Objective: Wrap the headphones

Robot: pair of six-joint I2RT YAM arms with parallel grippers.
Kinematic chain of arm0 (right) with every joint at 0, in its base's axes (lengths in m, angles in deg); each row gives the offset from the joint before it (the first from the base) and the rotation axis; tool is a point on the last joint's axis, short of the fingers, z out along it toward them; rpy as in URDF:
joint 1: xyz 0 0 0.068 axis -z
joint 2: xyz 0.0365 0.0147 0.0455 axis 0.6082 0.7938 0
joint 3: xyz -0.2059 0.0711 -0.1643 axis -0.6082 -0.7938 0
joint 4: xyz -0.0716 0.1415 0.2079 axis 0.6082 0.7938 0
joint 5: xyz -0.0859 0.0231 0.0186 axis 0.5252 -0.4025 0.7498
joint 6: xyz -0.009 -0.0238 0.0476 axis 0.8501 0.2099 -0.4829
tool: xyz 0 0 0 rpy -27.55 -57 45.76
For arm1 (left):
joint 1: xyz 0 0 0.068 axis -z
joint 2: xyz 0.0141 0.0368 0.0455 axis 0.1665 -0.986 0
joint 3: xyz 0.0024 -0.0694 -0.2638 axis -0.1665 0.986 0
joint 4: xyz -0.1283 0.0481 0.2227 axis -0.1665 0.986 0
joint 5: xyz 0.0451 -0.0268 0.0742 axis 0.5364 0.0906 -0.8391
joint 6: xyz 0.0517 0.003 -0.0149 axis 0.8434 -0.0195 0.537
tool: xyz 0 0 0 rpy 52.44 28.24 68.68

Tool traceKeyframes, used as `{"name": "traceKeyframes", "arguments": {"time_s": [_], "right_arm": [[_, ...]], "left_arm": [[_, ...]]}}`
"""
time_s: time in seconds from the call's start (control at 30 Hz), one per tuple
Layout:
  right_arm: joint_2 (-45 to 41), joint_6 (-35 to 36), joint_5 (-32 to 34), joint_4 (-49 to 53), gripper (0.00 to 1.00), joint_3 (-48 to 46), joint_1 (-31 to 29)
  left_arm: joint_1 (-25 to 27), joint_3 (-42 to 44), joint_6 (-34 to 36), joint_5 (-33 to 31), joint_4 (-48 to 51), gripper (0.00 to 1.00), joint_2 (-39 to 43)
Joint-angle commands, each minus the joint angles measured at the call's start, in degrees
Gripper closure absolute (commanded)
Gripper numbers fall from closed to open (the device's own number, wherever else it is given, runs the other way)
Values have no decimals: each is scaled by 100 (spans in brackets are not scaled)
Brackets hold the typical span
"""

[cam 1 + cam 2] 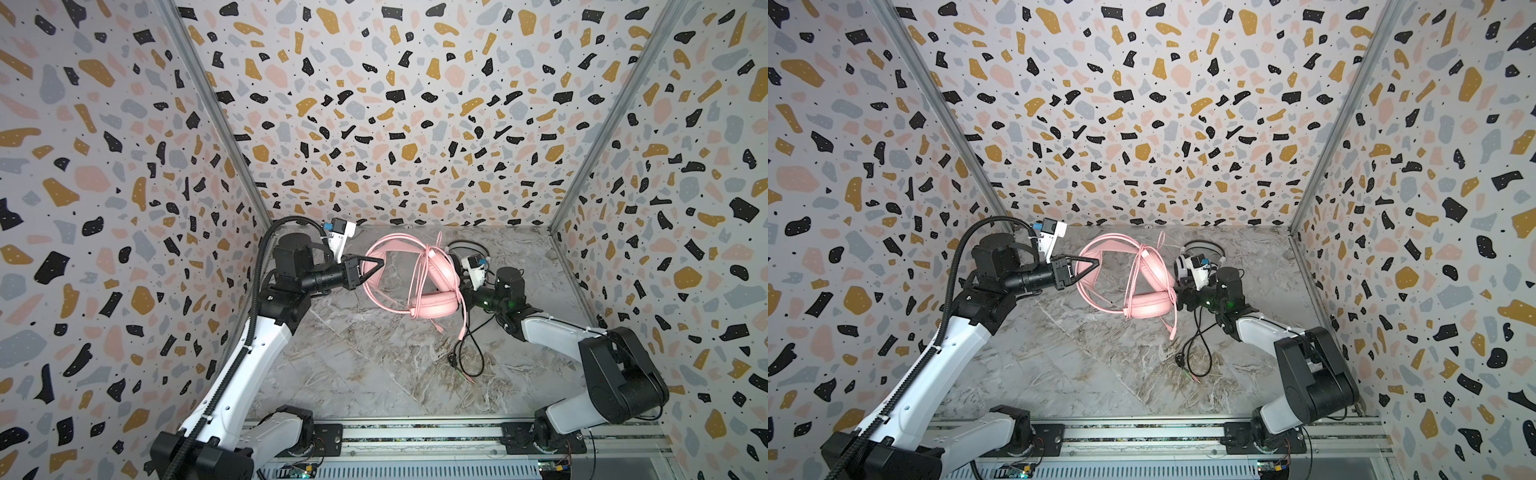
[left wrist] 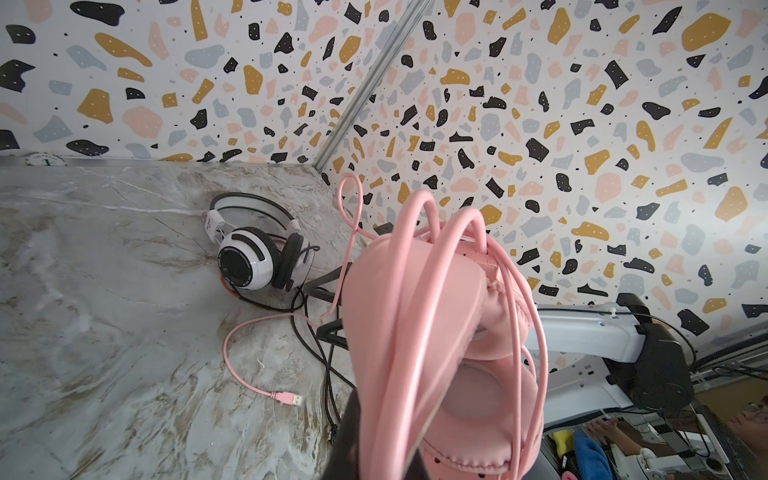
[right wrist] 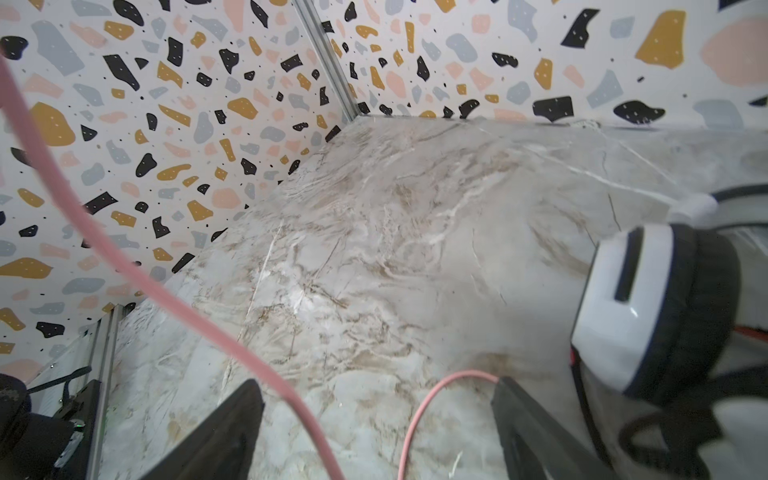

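Recorded: all-pink padded over-ear headset with pink cable; white plastic headset striped in black; grey-and-tan marbled tabletop; white wall panels in terrazzo pattern of black, ochre, grey and pink chips.

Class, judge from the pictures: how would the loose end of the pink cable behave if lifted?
Probably floppy: the pink cable lies in a slack curve on the table, so it should droop. Likely light, being thin with a small plug. Its loops around the pink headphones look loose, so tugging might shift them.
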Motion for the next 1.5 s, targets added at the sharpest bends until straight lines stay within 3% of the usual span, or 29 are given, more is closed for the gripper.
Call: {"name": "traceKeyframes", "arguments": {"time_s": [0.0,0.07,0.17,0.3,0.37,0.57,0.87,1.1,1.3,1.47], "right_arm": [[201,38,-296,-298,15,415,-114],[366,43,-361,-290,20,531,-195],[559,-3,-385,-460,34,575,-307],[608,-286,-375,-892,76,366,-381],[555,-335,-322,-952,87,209,-386],[152,-518,64,-964,92,-548,-511],[-491,-397,975,-546,99,-1231,-1362],[-795,-306,1494,-89,100,-1299,-2151],[-985,-98,2036,509,100,-1115,-2889],[-1386,147,2506,1243,99,-836,-3249]], "left_arm": [[-28,-348,-302,199,-651,100,90],[-32,-361,-335,198,-705,100,88],[-36,-314,-514,169,-932,100,64],[-45,-318,-650,163,-1105,100,44],[-69,-342,-681,104,-1181,100,22],[-337,-387,-1113,-601,-1939,100,207],[-562,-770,-2396,-1623,-3381,100,-175],[-730,-616,-3004,-2394,-4043,100,-445],[-739,-451,-2766,-2960,-3955,100,-470],[-739,-392,-1629,-3504,-3056,100,-262]]}}
